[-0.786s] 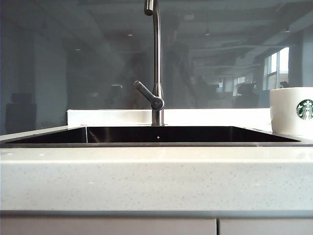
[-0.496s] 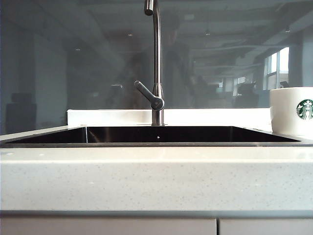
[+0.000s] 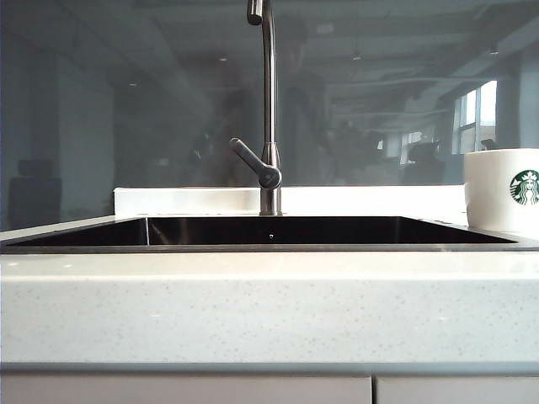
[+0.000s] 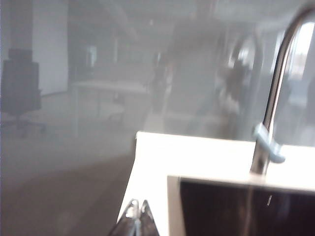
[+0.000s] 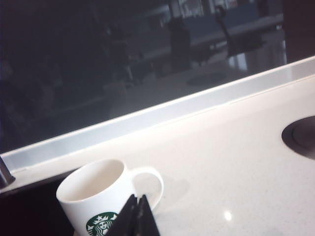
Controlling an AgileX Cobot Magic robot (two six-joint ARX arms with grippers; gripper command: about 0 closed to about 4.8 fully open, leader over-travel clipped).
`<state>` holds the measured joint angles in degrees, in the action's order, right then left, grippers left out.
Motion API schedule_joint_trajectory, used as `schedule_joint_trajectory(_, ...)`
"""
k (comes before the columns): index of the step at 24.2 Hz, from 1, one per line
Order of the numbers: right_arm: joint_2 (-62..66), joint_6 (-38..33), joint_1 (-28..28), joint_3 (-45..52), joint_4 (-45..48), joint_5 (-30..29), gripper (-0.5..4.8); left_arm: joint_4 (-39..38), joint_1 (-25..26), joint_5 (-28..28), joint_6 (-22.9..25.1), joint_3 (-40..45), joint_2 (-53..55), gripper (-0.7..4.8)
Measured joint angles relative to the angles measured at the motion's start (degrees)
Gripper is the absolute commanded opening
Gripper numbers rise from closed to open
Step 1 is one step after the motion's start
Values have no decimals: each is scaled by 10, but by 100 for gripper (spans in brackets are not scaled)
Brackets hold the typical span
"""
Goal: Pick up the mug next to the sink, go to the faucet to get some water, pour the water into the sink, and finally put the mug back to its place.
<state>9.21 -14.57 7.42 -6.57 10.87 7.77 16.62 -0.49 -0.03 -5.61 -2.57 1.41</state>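
Observation:
The white mug point(image 3: 503, 191) with its green logo stands upright on the counter at the right end of the sink point(image 3: 269, 231). In the right wrist view the mug point(image 5: 98, 196) looks empty, handle turned away from the basin. My right gripper point(image 5: 137, 197) is shut with nothing in it, its tips just in front of the mug near the handle. The steel faucet point(image 3: 269, 109) rises behind the sink's middle, lever angled to the left. My left gripper point(image 4: 138, 203) is shut and empty, short of the sink's left corner point(image 4: 173, 183), with the faucet point(image 4: 272, 113) beyond. Neither gripper shows in the exterior view.
Pale speckled counter point(image 3: 269, 303) runs along the front of the basin. A dark glass wall point(image 3: 126, 101) stands right behind the low white ledge point(image 3: 185, 200). A round dark fitting point(image 5: 301, 136) is set in the counter beyond the mug.

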Motion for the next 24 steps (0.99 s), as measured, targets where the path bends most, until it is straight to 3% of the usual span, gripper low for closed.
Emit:
schedule_joint_trajectory(2, 106, 16, 0, -52, 21, -15, 0, 5, 0, 8, -10, -30, 38, -5)
schedule_joint_trajectory(3, 153, 37, 0, -77, 35, -24, 35, 8, 0, 11, -9, -39, 61, -5)
schedule_joint_trajectory(5, 281, 115, 0, -134, 68, -43, 184, 28, 0, 13, -5, -49, 147, -5)
schedule_joint_trajectory(7, 437, 187, 2, -175, 83, -50, 214, 92, 0, 24, -9, -49, 246, -5)
schedule_joint_trajectory(9, 532, 201, 5, -183, 102, -52, 221, 210, 0, 59, -18, -50, 346, -5)
schedule_joint_trajectory(12, 610, 202, 6, -201, 223, -52, 235, 364, 0, 110, -30, -66, 476, -5)
schedule_joint_trajectory(18, 693, 202, 20, -199, 282, -51, 235, 399, 0, 188, -57, -151, 622, -5)
schedule_joint_trajectory(24, 750, 202, 23, -200, 350, -52, 234, 401, 0, 204, -58, -207, 671, -5)
